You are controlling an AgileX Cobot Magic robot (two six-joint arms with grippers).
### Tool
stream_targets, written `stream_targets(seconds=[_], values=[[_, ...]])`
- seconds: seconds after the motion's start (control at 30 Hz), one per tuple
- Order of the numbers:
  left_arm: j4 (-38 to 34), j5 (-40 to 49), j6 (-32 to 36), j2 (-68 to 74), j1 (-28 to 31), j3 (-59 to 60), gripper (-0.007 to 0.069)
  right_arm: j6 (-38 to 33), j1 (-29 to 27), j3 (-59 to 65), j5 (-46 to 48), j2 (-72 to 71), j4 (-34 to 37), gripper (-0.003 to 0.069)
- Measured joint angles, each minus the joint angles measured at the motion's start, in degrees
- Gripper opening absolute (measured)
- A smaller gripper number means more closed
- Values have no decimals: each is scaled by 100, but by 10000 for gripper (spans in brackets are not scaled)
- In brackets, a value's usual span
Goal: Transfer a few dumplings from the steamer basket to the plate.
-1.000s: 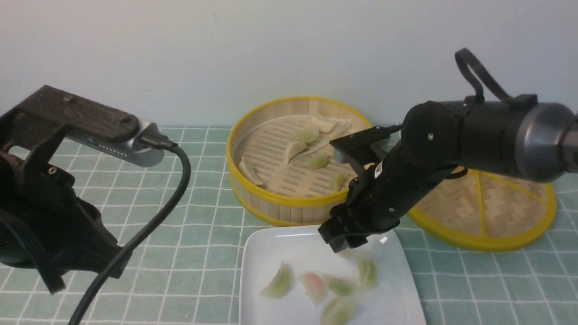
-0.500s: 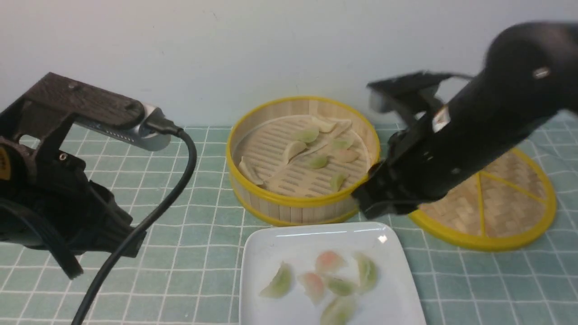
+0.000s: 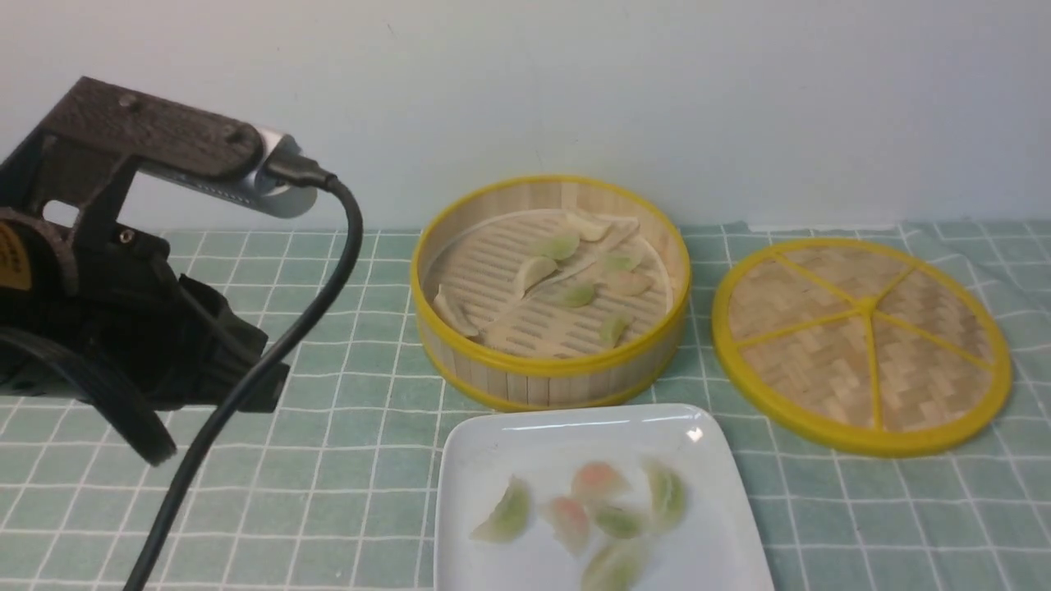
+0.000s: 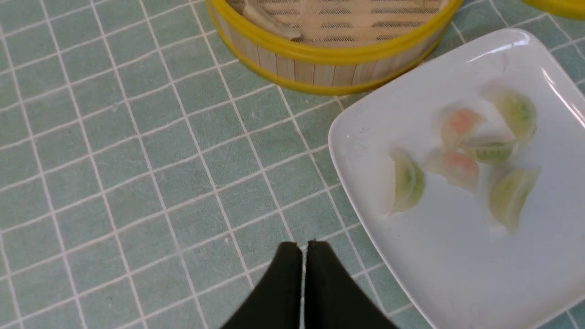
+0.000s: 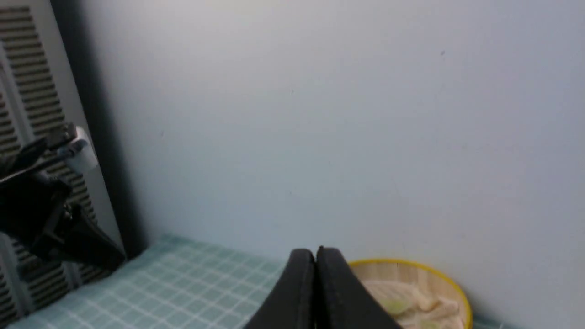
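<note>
The steamer basket (image 3: 550,371) stands mid-table with several dumplings (image 3: 558,245) on its slatted floor. In front of it lies the white plate (image 3: 484,460), holding several green and pink dumplings (image 3: 598,479). My left gripper (image 4: 304,245) hovers shut and empty over the cloth just left of the plate (image 4: 457,278). The left arm (image 3: 123,345) fills the front view's left side. My right gripper (image 5: 316,250) is shut and empty. It is raised and faces the wall, with the basket (image 5: 411,269) low behind it. The right arm is out of the front view.
The flat woven lid (image 3: 862,345) with yellow spokes lies right of the basket. A green checked cloth (image 3: 353,460) covers the table. The pale wall stands close behind the basket. A black cable (image 3: 271,369) hangs from the left arm.
My right arm lifted from over the plate, swung up to the right and left the front view, its jaws closing. A pink dumpling now lies where it was. The left arm rose slightly.
</note>
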Motion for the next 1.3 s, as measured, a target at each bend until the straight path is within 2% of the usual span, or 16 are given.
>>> stream_targets(seconds=[0.17,0.3,0.47,0.93,1.3], values=[[-59,-127,0,0,0,0,-6,872,0,706,-148,-1109,-642,-12],[-139,-269,0,-36,0,25,-6,1168,0,866,-160,-1202,-946,-12],[-189,-355,0,-354,6,70,-6,1220,0,886,-162,-1202,-945,-12],[-329,-533,-24,-3252,6,144,-6,1226,0,886,-162,-1202,-1047,-12],[-395,-977,-507,-5057,6,1494,-6,1226,0,886,-162,-1202,-1052,-12]])
